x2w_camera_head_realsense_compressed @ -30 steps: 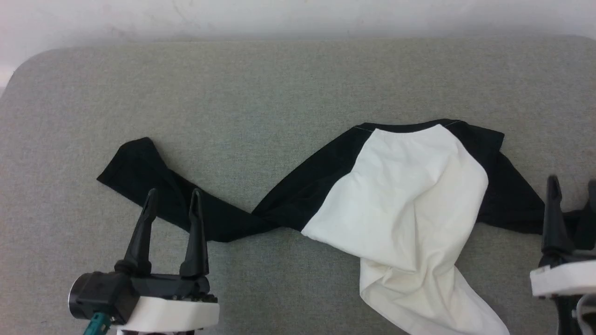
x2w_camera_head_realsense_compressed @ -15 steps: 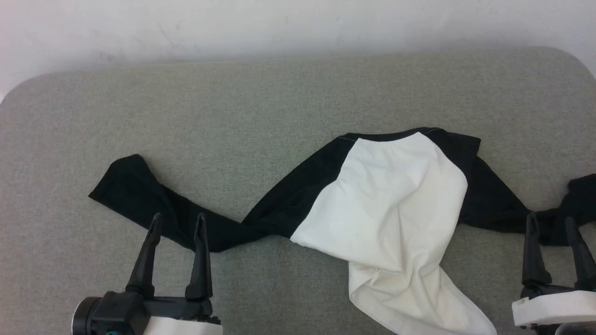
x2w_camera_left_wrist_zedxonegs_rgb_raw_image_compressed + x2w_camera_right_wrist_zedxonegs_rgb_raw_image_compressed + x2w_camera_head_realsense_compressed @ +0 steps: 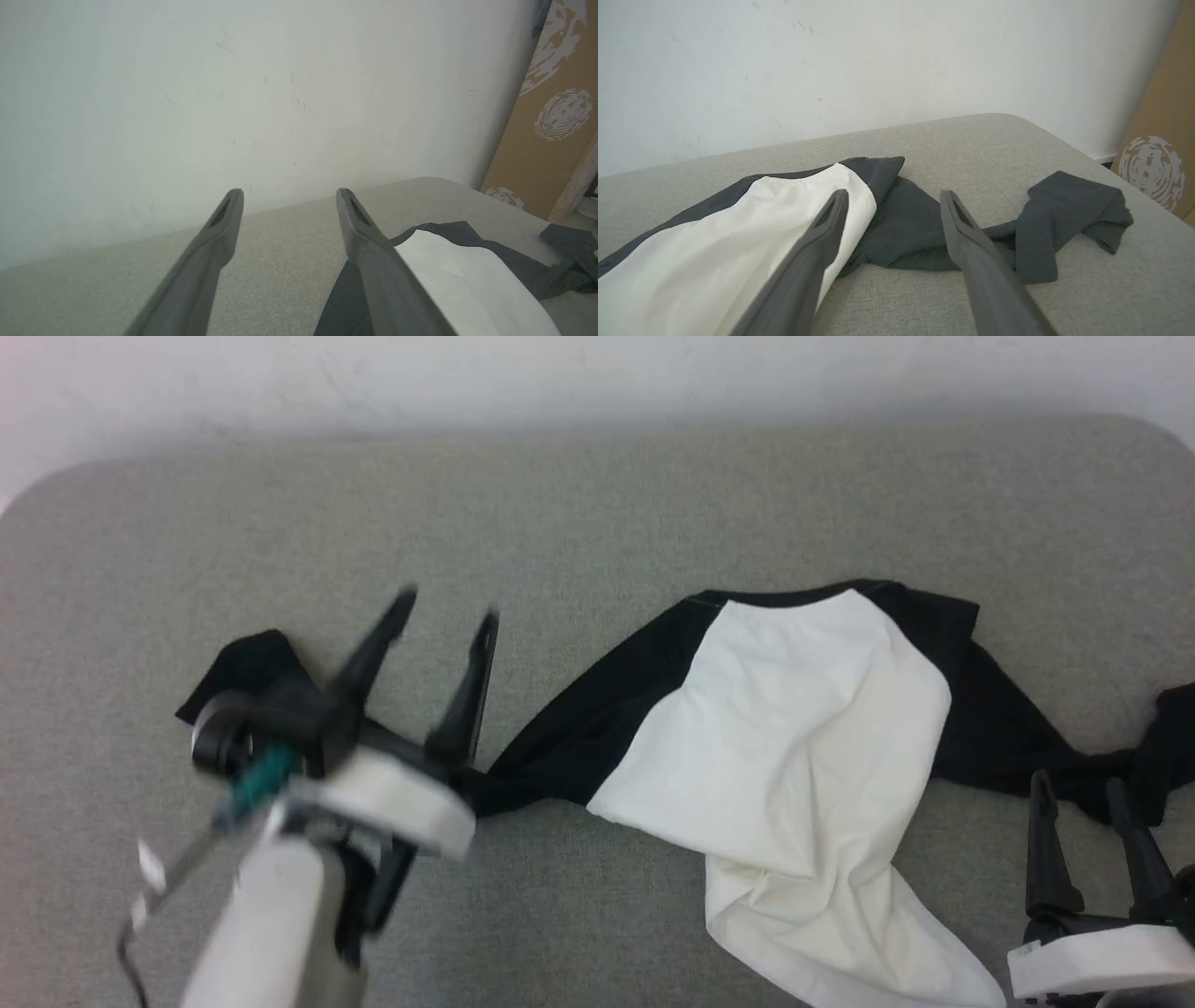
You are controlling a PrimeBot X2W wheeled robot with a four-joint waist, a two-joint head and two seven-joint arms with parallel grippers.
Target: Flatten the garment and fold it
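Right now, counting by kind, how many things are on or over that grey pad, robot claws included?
Shirt, white body with black sleeves: 1
Grippers: 2, the left gripper and the right gripper, both open
Total: 3

Open cushion [image 3: 597, 513] beyond garment [image 3: 794, 728], seemingly

Grey fabric bench [image 3: 597, 504], rounded corners — scuffed white wall [image 3: 597, 373] behind bench; brown patterned board [image 3: 556, 107] off bench's right corner.
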